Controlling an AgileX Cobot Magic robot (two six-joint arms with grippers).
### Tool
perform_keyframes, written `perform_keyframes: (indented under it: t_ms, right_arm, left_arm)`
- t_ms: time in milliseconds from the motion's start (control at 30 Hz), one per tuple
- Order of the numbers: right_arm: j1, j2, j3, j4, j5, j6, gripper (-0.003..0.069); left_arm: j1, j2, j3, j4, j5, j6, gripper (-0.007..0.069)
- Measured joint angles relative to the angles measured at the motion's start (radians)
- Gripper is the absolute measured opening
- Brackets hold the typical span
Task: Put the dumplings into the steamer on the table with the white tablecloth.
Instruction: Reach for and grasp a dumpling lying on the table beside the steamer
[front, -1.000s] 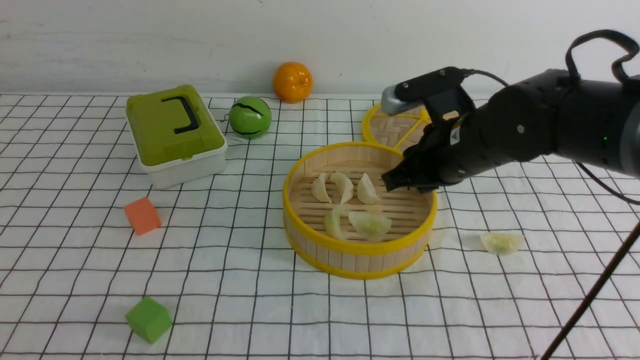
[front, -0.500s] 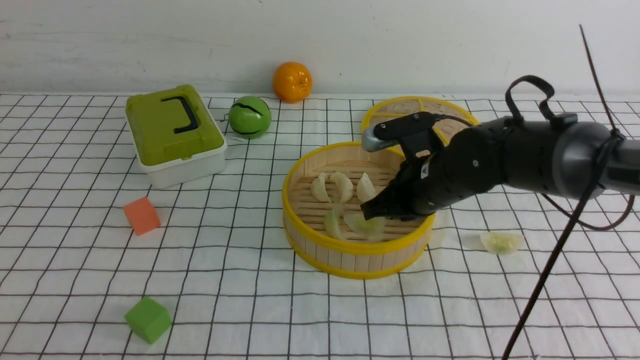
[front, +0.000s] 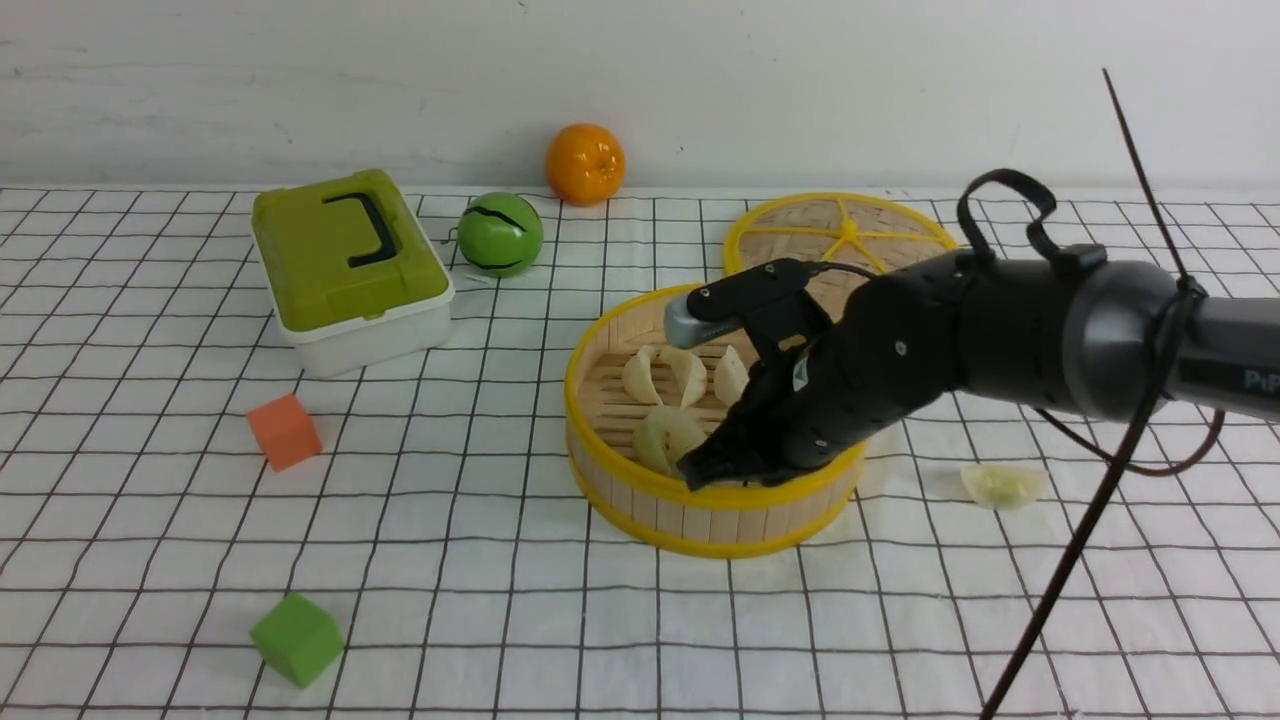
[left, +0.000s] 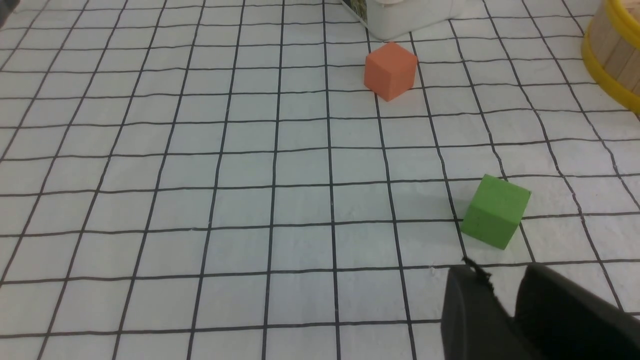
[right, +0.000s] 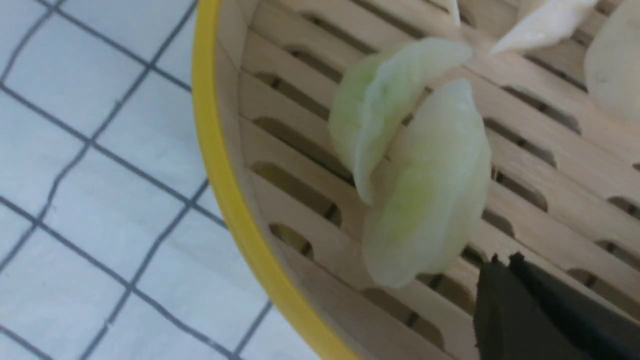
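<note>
The steamer stands mid-table on the white tablecloth. Three cream dumplings lie at its back. Two greenish dumplings lean together near its front left wall; the right wrist view shows them overlapping beside the yellow rim. My right gripper is down inside the steamer by the front rim, shut and empty, its tips just beside the nearer greenish dumpling. Another greenish dumpling lies on the cloth right of the steamer. My left gripper hovers over bare cloth, slightly open and empty.
The woven lid lies behind the steamer. A green lunch box, green ball and orange sit at the back left. An orange cube and a green cube are front left. A dark cable hangs right.
My right gripper has dropped down and leftward into the steamer and shut. It has pushed the right greenish dumpling against the left one.
</note>
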Motion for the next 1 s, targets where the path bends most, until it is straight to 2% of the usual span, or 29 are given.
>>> perform_keyframes:
  t_ms: [200, 367, 433, 500, 567, 633, 700, 733, 867, 1000]
  right_arm:
    - [-0.028, -0.086, 0.000, -0.090, 0.057, 0.030, -0.0006]
    - [-0.158, -0.127, -0.001, -0.101, 0.167, 0.014, 0.0077]
    - [-0.204, -0.114, -0.001, -0.096, 0.204, -0.010, 0.0127]
    - [-0.296, -0.069, -0.001, -0.092, 0.239, -0.042, 0.0258]
    - [-0.338, -0.036, -0.001, -0.092, 0.240, -0.053, 0.0336]
    - [-0.364, -0.011, -0.001, -0.091, 0.242, -0.075, 0.0393]
    - [-0.379, 0.009, -0.001, -0.088, 0.253, -0.159, 0.0443]
    - [-0.379, 0.010, -0.001, -0.082, 0.253, -0.159, 0.0446]
    - [-0.378, 0.019, -0.001, -0.069, 0.223, -0.353, 0.0467]
    - [-0.378, 0.032, -0.001, -0.051, 0.202, -0.433, 0.0454]
  left_arm:
    - [0.000, 0.000, 0.000, 0.000, 0.000, 0.000, 0.0149]
    - [0.000, 0.000, 0.000, 0.000, -0.002, 0.000, 0.0155]
    - [0.000, 0.000, 0.000, 0.000, -0.002, 0.000, 0.0156]
    - [0.000, 0.000, 0.000, 0.000, -0.002, 0.000, 0.0156]
    - [0.000, 0.000, 0.000, 0.000, -0.002, 0.000, 0.0156]
    - [0.000, 0.000, 0.000, 0.000, -0.002, 0.000, 0.0156]
    - [0.000, 0.000, 0.000, 0.000, -0.003, 0.000, 0.0156]
    - [0.000, 0.000, 0.000, 0.000, -0.003, 0.000, 0.0156]
    - [0.000, 0.000, 0.011, 0.001, -0.010, 0.000, 0.0156]
    - [0.000, 0.000, 0.021, 0.000, -0.013, 0.000, 0.0158]
